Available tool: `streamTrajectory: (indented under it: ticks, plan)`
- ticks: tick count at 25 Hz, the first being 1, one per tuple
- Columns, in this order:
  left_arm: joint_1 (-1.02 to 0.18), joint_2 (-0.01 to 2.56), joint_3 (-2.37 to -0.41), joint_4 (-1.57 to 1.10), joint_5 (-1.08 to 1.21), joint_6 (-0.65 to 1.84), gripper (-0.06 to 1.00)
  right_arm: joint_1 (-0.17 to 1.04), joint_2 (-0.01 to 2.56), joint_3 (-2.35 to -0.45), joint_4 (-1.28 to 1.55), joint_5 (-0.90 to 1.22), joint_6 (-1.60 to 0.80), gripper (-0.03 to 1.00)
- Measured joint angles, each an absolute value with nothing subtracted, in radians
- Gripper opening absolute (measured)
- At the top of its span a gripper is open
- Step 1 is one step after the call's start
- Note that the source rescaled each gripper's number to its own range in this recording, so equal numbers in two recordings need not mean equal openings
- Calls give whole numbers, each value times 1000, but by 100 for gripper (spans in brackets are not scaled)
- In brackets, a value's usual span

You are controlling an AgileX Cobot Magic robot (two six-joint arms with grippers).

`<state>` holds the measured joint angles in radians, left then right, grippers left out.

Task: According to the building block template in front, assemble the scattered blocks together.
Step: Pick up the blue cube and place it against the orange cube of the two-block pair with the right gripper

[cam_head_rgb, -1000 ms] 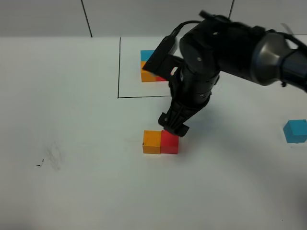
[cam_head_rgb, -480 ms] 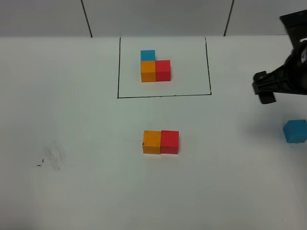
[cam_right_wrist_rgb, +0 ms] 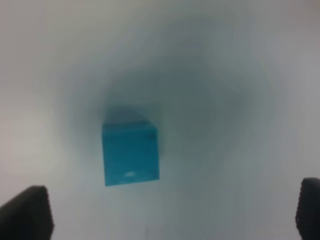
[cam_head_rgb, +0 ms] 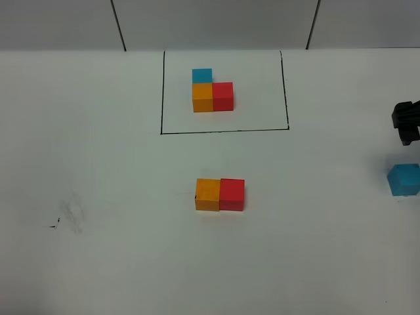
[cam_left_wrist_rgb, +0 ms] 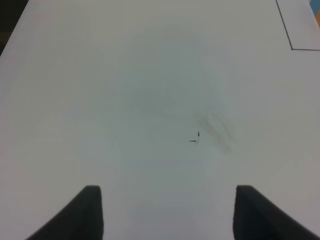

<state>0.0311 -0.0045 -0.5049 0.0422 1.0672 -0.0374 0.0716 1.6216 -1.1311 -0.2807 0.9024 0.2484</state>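
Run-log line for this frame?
orange block, red block: side by side, touching | blue block: apart, far right | template: untouched | right gripper: open, near blue block | left gripper: open, empty

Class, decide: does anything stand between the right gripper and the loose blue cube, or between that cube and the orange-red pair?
Nothing visible does. The open right gripper faces the blue cube; only bare table lies between that cube and the orange-red pair.

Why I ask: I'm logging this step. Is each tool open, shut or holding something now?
Left tool: open, holding nothing.
Right tool: open, holding nothing; the blue cube is not gripped.
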Motion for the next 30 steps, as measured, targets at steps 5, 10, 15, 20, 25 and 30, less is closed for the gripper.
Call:
streamTrajectory:
  ticks: [5, 10, 15, 20, 25, 30]
  plan:
    - [31, -4, -505, 42, 1067, -37, 22, 65, 1722, -1131, -281, 842, 239, 95]
    - [31, -4, -505, 42, 1067, -37, 22, 46, 1823, -1131, -270, 811, 232, 94]
    - [31, -4, -505, 42, 1067, -37, 22, 46, 1878, -1130, -265, 792, 231, 94]
    - [31, -4, -505, 42, 1067, -37, 22, 43, 1897, -1111, -244, 769, 231, 94]
    - [31, -4, -505, 42, 1067, -37, 22, 28, 1897, -1039, -224, 694, 231, 92]
    - [31, -4, -505, 42, 1067, -37, 22, 28, 1898, -1024, -221, 656, 228, 89]
